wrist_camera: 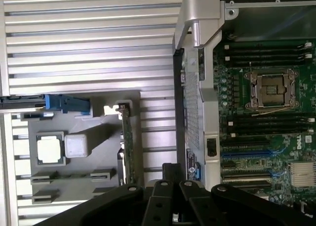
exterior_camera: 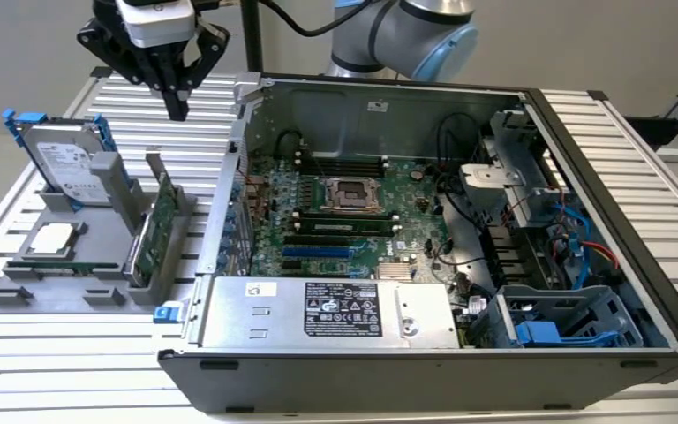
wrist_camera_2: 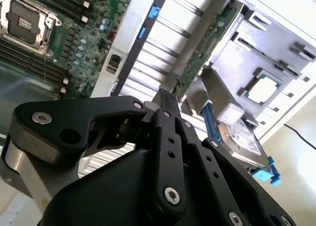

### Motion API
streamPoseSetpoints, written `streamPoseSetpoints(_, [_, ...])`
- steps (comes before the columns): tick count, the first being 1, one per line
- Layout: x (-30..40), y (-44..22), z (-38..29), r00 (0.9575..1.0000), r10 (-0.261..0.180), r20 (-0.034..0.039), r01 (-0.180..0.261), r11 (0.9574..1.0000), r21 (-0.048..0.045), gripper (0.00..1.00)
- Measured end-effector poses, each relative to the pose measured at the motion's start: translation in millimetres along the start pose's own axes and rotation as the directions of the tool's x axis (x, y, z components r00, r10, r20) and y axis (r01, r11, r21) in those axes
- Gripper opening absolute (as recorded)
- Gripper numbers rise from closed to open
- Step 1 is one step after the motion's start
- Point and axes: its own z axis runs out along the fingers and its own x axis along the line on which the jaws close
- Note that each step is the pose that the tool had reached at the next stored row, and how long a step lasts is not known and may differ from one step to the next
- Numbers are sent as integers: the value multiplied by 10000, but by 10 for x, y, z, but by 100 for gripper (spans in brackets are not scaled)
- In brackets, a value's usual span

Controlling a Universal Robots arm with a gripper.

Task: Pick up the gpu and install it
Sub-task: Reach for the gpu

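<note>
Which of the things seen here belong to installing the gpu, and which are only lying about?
For the job: gpu, standing on edge in the grey holder; claw, up in the air near the holder; open computer case.
Only lying about: hard drive and processor chip, in the same holder.

I see the gpu point(exterior_camera: 156, 231) standing upright on its long edge in a slot of the grey holder point(exterior_camera: 50, 296), its green board face showing. In the exterior view it sits at nine o'clock from the open computer case point(exterior_camera: 315, 380). In both wrist views it is edge-on, a thin green strip.
</note>
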Motion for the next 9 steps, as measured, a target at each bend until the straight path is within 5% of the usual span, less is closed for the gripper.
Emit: streamPoseSetpoints(9, [54, -4, -2, 10000, 0, 0, 0, 10000, 1, 0])
